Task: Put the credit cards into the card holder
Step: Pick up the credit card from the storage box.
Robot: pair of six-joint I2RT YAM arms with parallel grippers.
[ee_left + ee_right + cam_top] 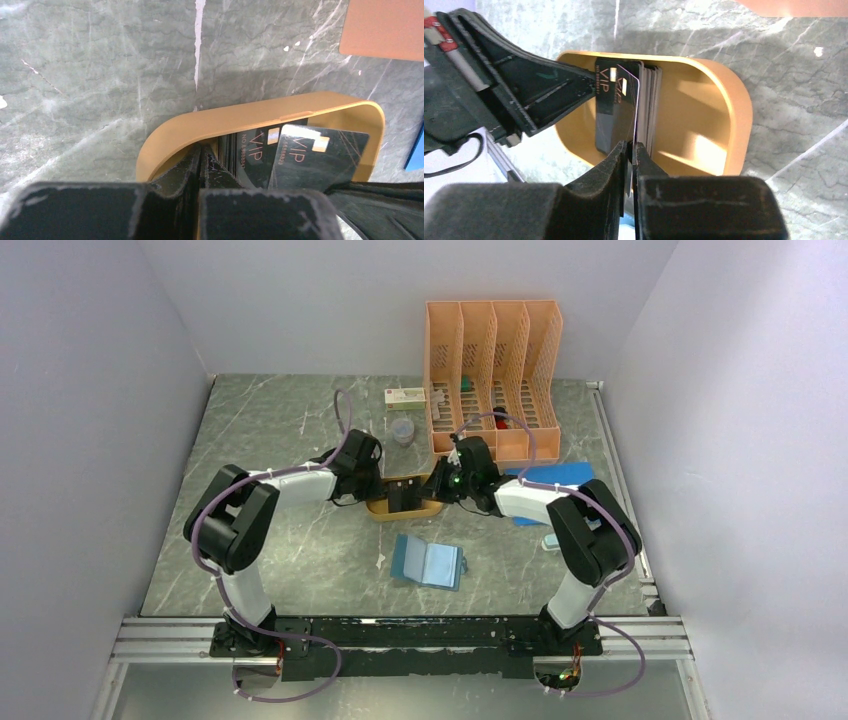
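as right fingers point(616, 167) pinch a glossy credit card point(624, 117), left fingers point(182, 172) clenched, rounded tray point(726, 110)

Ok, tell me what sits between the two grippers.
The orange tray holding the stack of credit cards sits between the left gripper and the right gripper, one at each end. The top view shows this best.

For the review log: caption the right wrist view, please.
Right gripper pinches an upright black credit card in the orange tray; left gripper touches the stack.
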